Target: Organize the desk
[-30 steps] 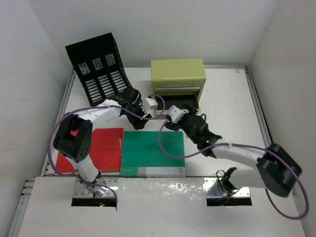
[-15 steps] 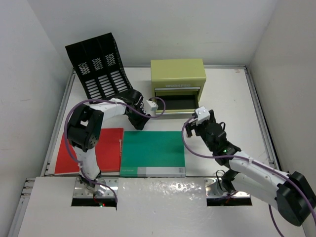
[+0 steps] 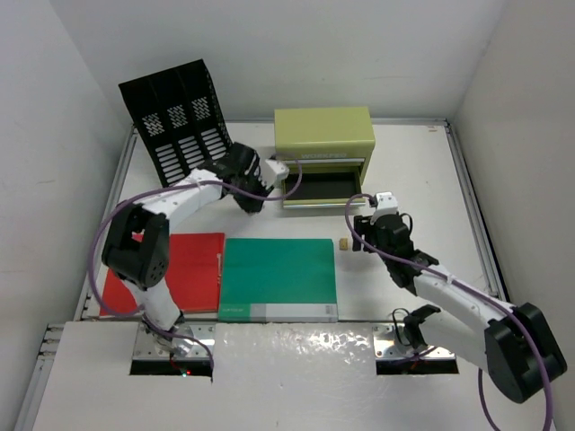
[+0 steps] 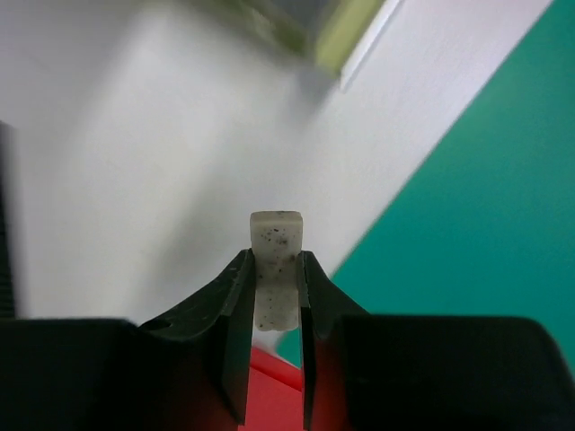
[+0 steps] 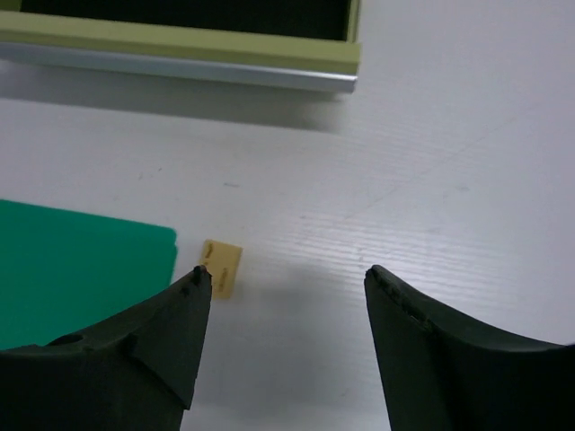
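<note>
Grips speckled eraser [image 4: 276, 235] in left gripper [image 4: 274, 262]; hovers right gripper [image 5: 287, 272], jaws apart, over desk [image 5: 449, 180], tan block [image 5: 223, 266] off-centre by fingertip [image 5: 184, 310] nearest green folder [image 5: 72, 269].

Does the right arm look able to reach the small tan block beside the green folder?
Probably yes: the right gripper hangs open close to the small tan block, which lies uncovered, though the edge of the flat green folder is near.

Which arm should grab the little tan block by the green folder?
Right. The right gripper hangs open just above the tan block; the left gripper is shut on a speckled white eraser.
</note>
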Controlling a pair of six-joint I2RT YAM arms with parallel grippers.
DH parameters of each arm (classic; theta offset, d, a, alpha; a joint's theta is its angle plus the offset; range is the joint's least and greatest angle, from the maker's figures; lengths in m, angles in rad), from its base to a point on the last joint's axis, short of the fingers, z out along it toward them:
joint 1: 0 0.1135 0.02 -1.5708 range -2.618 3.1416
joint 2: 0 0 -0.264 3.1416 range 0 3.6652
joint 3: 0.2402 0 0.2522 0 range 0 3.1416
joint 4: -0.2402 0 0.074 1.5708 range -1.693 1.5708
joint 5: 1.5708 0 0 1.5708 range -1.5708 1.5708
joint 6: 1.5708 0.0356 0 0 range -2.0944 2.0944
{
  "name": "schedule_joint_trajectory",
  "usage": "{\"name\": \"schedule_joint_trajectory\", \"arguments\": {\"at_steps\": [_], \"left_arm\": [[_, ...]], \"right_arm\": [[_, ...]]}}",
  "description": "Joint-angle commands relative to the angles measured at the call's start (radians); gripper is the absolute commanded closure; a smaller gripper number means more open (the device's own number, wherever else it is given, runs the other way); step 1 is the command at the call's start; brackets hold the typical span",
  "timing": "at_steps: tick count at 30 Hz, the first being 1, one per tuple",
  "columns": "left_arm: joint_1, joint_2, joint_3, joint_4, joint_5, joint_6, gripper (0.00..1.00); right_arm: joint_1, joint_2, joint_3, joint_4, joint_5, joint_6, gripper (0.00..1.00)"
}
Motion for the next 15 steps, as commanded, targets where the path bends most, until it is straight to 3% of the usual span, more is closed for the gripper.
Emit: {"name": "schedule_joint_trajectory", "arguments": {"at_steps": [1,5,15], "left_arm": [[-0.060,-0.119,0.152,0.013,-0.004,-0.028,1.00],[-0.192,-0.035,0.342,-0.007,-0.082,-0.019,1.00],[-0.298,0.332,0.661,-0.015,-0.236,0.007,0.98]], "right_arm": [[-0.002,0.043,0.011,0.072,-0.124,0.119,0.34],[-0.003,0.103,0.016,0.108,-0.136,0.158,0.43],[-0.003,0.184,-0.036,0.229,-0.122,0.199,0.46]]}}
